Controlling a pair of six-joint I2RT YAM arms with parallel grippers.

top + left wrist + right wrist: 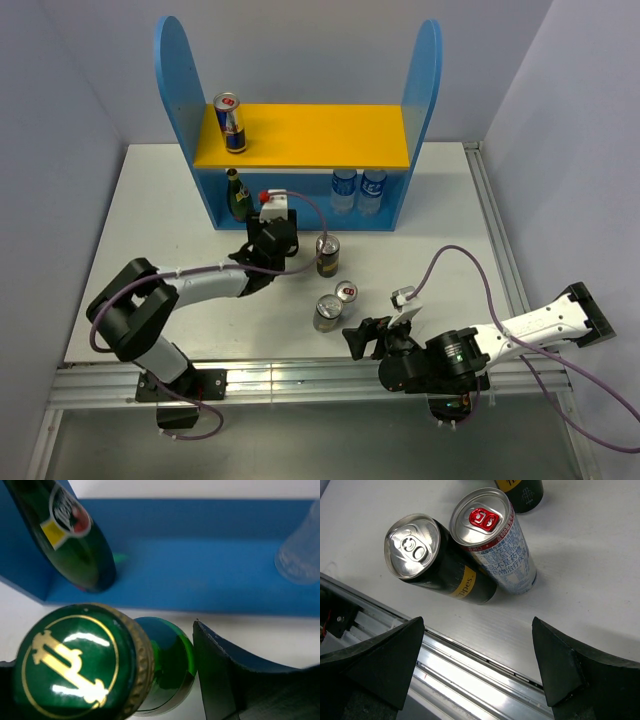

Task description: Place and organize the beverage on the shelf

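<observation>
Left gripper (270, 228) reaches the shelf (320, 135) front; right gripper (366, 335) hovers near loose cans (328, 312). Left wrist — its fingers (240, 680) pinch a green bottle (75, 662) just before the blue base (200, 575). Right wrist — jaws spread wide above a dark can (435, 565) and silver can (495, 545).

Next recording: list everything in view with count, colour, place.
Shelf: 1, blue with yellow upper board, table's far side.
Blue-silver can: 1, upper board, left end.
Shelved green bottle: 1, lower level, left.
Clear bottles: 2, blue labels, lower level, right.
Held green bottle: 1, before the shelf.
Dark cans: 2, table middle.
Silver can: 1, red tab, beside nearer dark can.
Table: 1, white.
Left arm: 1, jaws closed on held green bottle.
Right arm: 1, jaws open, empty, table's near edge.
</observation>
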